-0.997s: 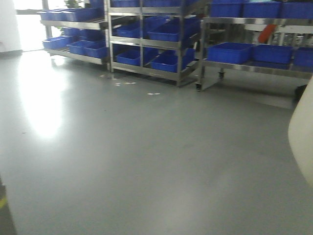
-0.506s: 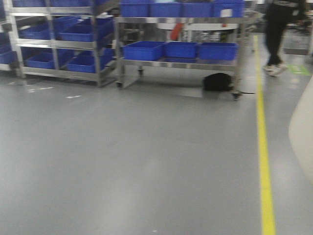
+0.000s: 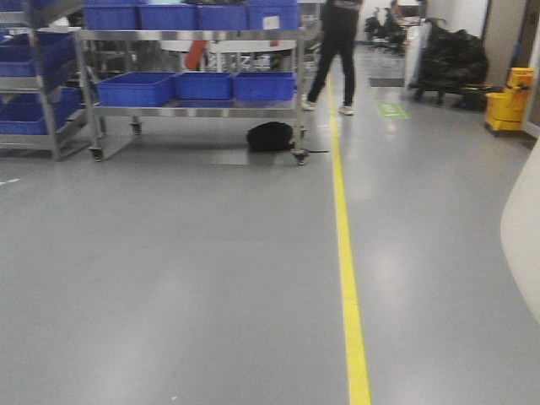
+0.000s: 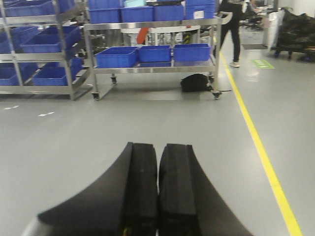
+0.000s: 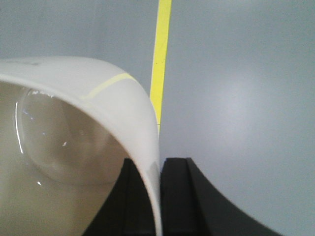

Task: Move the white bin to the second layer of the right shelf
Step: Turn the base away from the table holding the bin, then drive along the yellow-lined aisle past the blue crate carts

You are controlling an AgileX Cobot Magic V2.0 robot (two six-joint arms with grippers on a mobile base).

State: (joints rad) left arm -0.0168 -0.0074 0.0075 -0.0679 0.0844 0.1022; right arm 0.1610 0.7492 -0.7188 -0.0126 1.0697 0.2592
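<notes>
Right gripper (image 5: 159, 196) clamps the white bin (image 5: 69, 142) by its wall (one finger inside, one outside). Left gripper (image 4: 158, 187) pressed together, empty

Left claw (image 4: 158, 150) closed tight, empty, facing forward, right claw (image 5: 158, 169) apparently clamped on white bin (image 5: 69, 93) wall

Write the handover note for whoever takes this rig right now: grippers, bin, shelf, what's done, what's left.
Left gripper: shut, holding nothing.
Right gripper: shut on the wall of the white bin, which also shows at the right edge of the front view.
Surroundings: open floor, a yellow line, a cart of blue crates ahead on the left, a person walking beyond it.
Done: bin picked up.
Left: the roller shelf level is not identifiable in these views. Find it, set the bin on it, release.
</notes>
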